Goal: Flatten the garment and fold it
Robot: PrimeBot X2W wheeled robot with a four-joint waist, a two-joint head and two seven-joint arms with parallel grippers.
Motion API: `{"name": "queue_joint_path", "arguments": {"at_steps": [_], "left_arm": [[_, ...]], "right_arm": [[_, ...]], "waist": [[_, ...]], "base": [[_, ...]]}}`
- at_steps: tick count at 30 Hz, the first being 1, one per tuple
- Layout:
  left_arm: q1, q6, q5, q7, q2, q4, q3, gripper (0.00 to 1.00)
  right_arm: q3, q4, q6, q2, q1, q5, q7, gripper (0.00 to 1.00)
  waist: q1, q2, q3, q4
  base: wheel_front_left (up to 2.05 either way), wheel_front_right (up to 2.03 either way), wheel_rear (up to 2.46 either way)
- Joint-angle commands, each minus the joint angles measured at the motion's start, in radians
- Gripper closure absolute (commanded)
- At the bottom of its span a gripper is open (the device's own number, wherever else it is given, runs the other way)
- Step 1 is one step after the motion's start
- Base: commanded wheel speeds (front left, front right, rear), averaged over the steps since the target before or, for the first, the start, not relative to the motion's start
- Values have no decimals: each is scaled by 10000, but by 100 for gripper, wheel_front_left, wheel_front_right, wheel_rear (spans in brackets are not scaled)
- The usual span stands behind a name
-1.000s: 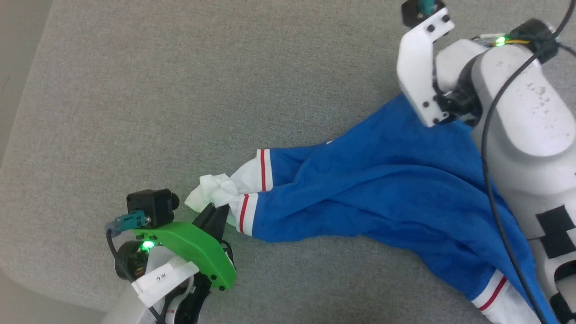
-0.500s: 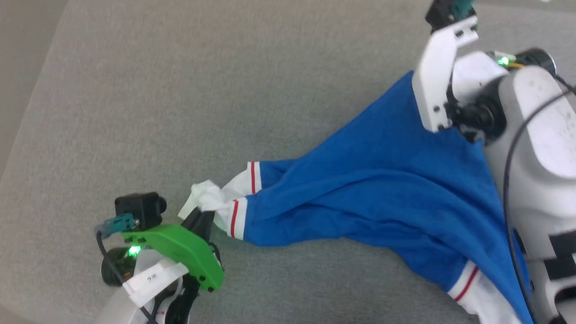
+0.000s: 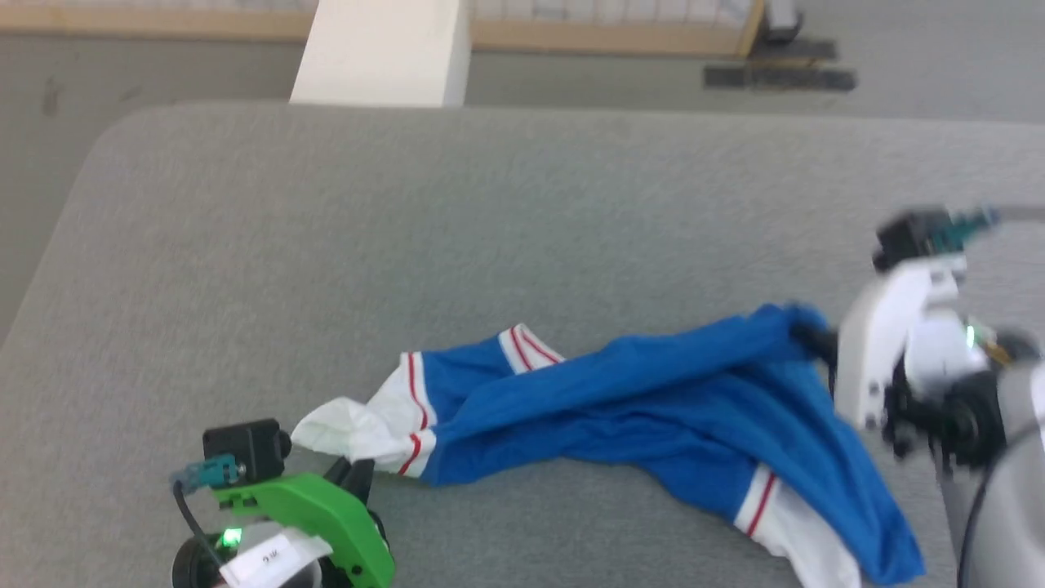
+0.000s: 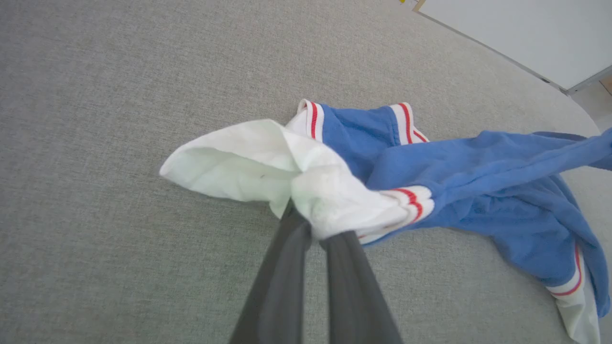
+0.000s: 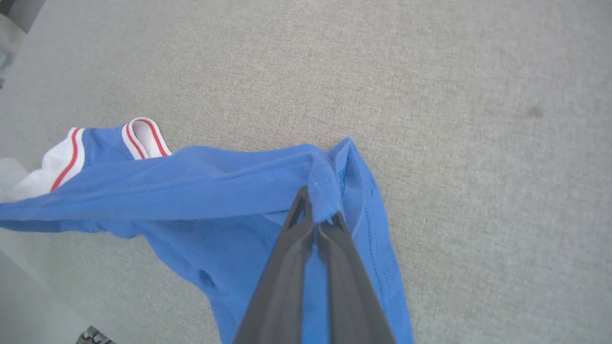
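Observation:
The garment [image 3: 653,400], a bright blue shirt with white sleeves and red-and-white trim, stretches bunched across the grey table between my two grippers. My left gripper [image 3: 355,474] at the lower left is shut on a white sleeve [image 4: 325,200], whose cloth bulges over the fingertips in the left wrist view. At the right, my right gripper [image 3: 804,335] is shut on a blue hem edge [image 5: 325,191], lifting it off the table. A second white sleeve [image 3: 804,535] hangs low at the lower right. The print is hidden in the folds.
The grey padded table [image 3: 490,212] spreads wide behind and to the left of the shirt. Past its far edge stand a pale post [image 3: 380,49] and a wooden rail [image 3: 612,33] on the floor.
The head camera has tilted up, bringing the table's far edge into view. My right gripper has closed on the blue hem and pulled it out to the right; the shirt now stretches longer and thinner.

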Motion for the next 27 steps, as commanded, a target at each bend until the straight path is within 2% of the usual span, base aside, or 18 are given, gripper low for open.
{"name": "queue_joint_path", "arguments": {"at_steps": [1,8,14,20,27], "left_arm": [[190,101,-45,5,47,-62,-2,100],[588,262,-92,75,34,-185,-115,100],[727,290,-167,63,-36,-199,-167,100],[483,122,-325,74,-34,-191,-63,100],[-1232,-386,-291,495,314,-27,177,100]], "right_arm": [[-192,-265,-13,180,529,152,32,100],[-1202,-1645,-13,907,2931,459,507,100],[-1636,-2386,-13,1268,3905,568,1029,100],[-1755,-2675,-13,1386,3611,555,1101,100],[-1737,-2534,-13,1040,2021,576,1322,100]], "waist": [[1,-1,-893,-745],[1,-1,-1363,-864],[1,-1,-1540,-821],[1,-1,-1709,-817],[1,-1,-1978,-840]], "base": [[0,0,0],[0,0,0],[0,0,0],[0,0,0],[0,0,0]]}}
